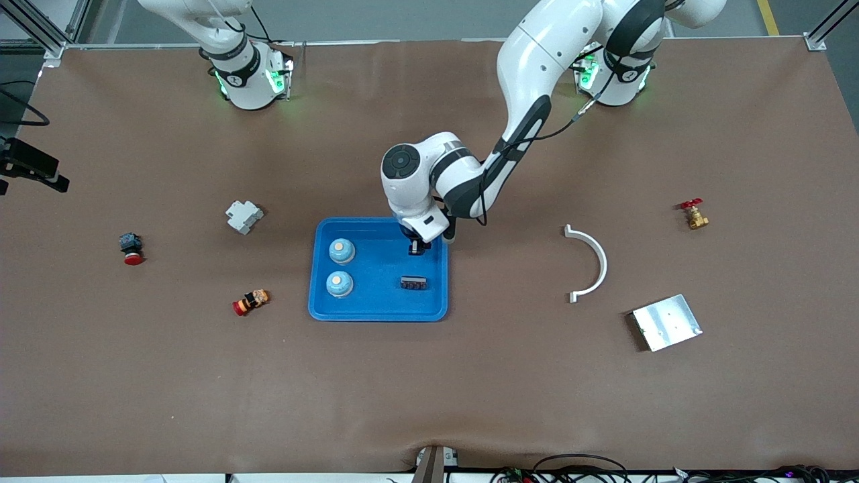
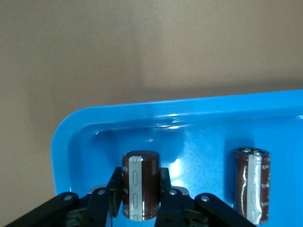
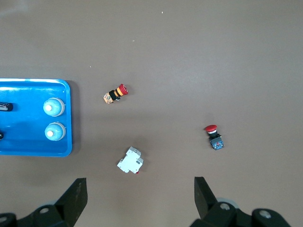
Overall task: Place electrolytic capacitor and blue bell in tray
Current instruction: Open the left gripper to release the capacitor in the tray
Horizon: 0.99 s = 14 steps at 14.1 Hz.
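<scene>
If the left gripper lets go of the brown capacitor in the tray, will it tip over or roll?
The capacitor, shut between the left gripper fingers, is a cylinder lying on its side, so it should not tip. Once let go it would probably roll, though the tray rim should stop it. Its glossy sleeve looks slippery.

No legible txt, prob.

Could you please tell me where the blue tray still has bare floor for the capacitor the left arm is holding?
The tray has bare floor in its middle, between the two bells and the dark part. The left gripper, shut on a capacitor, is over the corner toward its own base. The right gripper waits open.
</scene>
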Available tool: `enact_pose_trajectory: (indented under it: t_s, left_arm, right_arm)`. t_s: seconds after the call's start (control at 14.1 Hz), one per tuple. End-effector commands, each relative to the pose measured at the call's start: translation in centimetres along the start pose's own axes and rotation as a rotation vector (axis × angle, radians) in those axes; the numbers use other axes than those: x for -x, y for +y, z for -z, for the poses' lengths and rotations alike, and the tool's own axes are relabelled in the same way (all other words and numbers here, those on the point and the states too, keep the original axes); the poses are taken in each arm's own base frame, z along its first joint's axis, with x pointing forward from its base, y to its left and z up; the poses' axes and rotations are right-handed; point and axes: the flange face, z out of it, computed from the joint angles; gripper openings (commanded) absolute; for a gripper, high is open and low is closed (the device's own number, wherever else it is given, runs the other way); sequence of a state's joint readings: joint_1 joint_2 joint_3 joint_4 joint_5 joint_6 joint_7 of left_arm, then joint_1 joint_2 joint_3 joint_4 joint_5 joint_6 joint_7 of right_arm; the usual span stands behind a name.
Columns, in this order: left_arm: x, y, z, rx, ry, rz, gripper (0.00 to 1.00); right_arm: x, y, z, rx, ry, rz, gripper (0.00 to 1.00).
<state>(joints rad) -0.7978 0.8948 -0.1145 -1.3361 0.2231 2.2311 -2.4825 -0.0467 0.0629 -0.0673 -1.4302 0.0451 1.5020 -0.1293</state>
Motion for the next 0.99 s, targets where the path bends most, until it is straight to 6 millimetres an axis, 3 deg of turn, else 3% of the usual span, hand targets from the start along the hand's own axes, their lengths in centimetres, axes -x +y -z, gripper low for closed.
enact_pose_trajectory:
  t_s: [0.0, 0.5, 0.57, 0.64, 0.92]
  left_arm:
    - [0.5, 0.2, -0.7, 0.027, 0.006, -0.023, 0.00]
    - [0.6, -0.2, -1.7, 0.032, 0.013, -0.051, 0.00]
    - [0.6, -0.1, -1.6, 0.033, 0.012, -0.060, 0.73]
    - [0.6, -0.2, -1.7, 0.032, 0.013, -0.064, 1.00]
    - [0.2, 0.4, 0.7, 0.037, 0.021, -0.067, 1.00]
  right_arm:
    - [0.1, 0.1, 0.6, 0.002, 0.010, 0.005, 1.00]
    - [0.1, 0.2, 0.6, 0.000, 0.008, 0.005, 1.00]
    - [0.1, 0.3, 0.5, -0.005, 0.006, 0.003, 1.00]
    - [0.2, 0.4, 0.6, 0.000, 0.007, 0.002, 1.00]
    - [0.1, 0.1, 0.6, 0.000, 0.010, 0.007, 1.00]
